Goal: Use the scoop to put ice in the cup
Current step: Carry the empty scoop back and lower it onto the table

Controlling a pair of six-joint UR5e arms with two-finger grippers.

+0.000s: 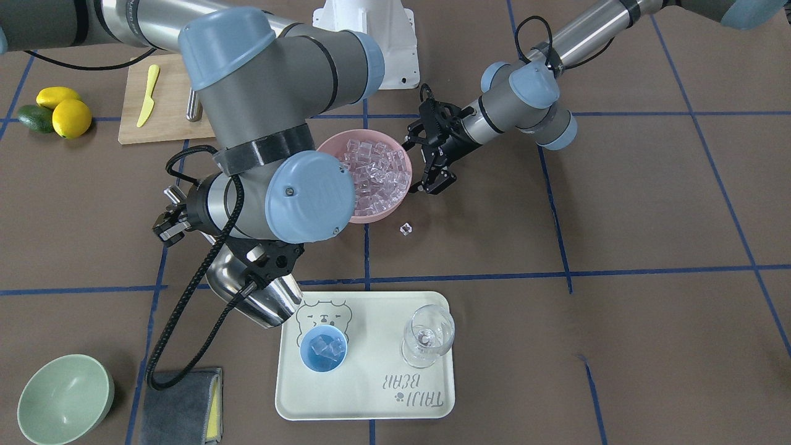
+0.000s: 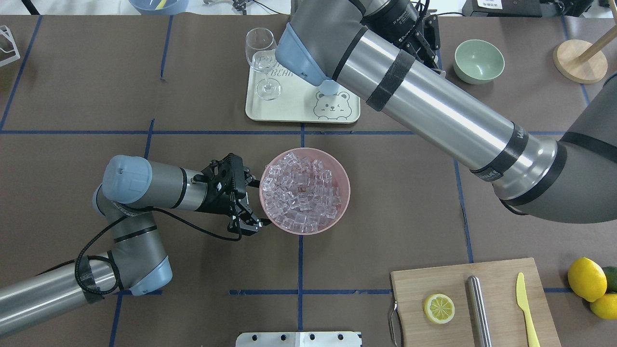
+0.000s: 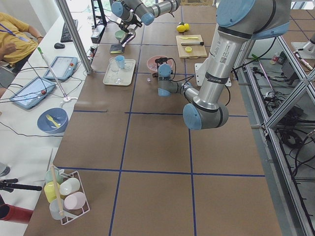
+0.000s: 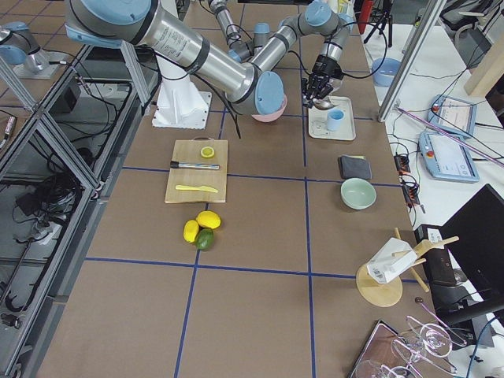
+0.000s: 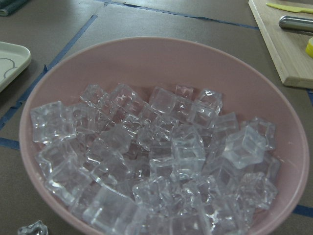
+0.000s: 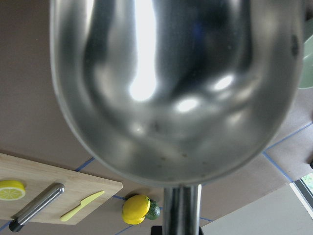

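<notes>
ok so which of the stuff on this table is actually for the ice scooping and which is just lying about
For the job: scoop, ice, pink bowl holding it, light-blue cup.

Just lying about: wine glass, green bowl, lemons, cutting board with lemon half, yellow knife and steel cylinder, grey cloth.

Light-blue cup [image 1: 321, 366], clear glassy ice [image 1: 380, 167]; pink bowl [image 1: 376, 216]; mirror-bright steel scoop [image 1: 278, 306]; cream tray [image 1: 371, 377], printed bear outline; pale-green bowl [image 1: 62, 402]; brown table [image 1: 649, 204], blue grid lines.
</notes>
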